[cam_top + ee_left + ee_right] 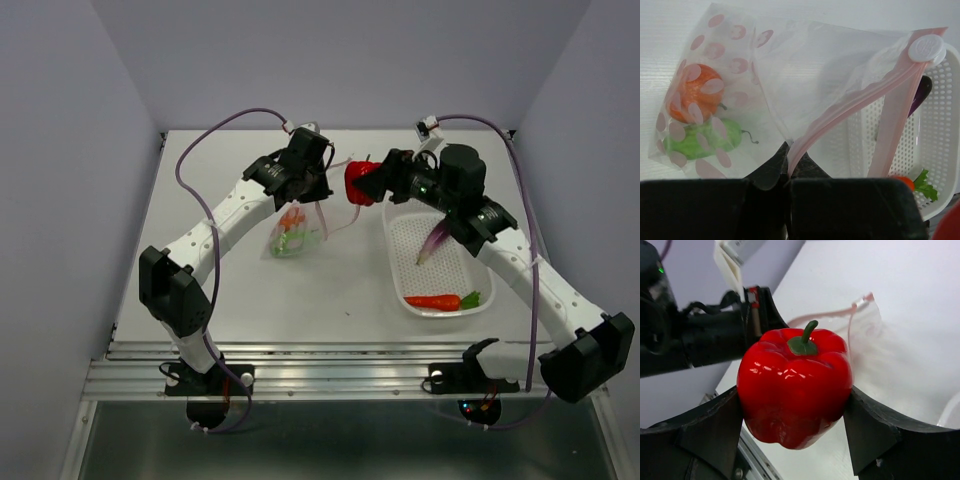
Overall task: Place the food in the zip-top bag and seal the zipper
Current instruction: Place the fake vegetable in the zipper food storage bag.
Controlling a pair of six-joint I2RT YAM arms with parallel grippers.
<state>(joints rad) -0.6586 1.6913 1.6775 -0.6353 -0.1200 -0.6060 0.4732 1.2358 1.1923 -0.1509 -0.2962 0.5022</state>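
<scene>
Plastic, clear and dotted pink, the zip-top bag (765, 90) hangs from my left claw (787, 165), with its lower end resting on the surface (340, 290) at about the middle. Two pieces of food are already inside: the orange pumpkin (695, 97) and, just below it, the green pod (702, 140). The zipper (850, 107) is not closed. In the left wrist view its pink strip splits into two bands that spread apart from the white slider (926, 48) down toward my grip, so the mouth is open. The left claw is clenched on one lip of that strip and holds the mouth up.

My right claw (795, 430) grasps the red pepper (795, 387) by its sides, stem up, in the air just beside the mouth of the bag. I judge it ready to go in but not yet inside.

In the white basket (389, 262) on the right lie the purple eggplant (433, 243) and the carrot (435, 301), neither yet picked up.

By my count two of the five pieces are bagged, one is in hand and two are waiting. Sealing comes last and has not begun, so I judge the task a little under halfway done.
</scene>
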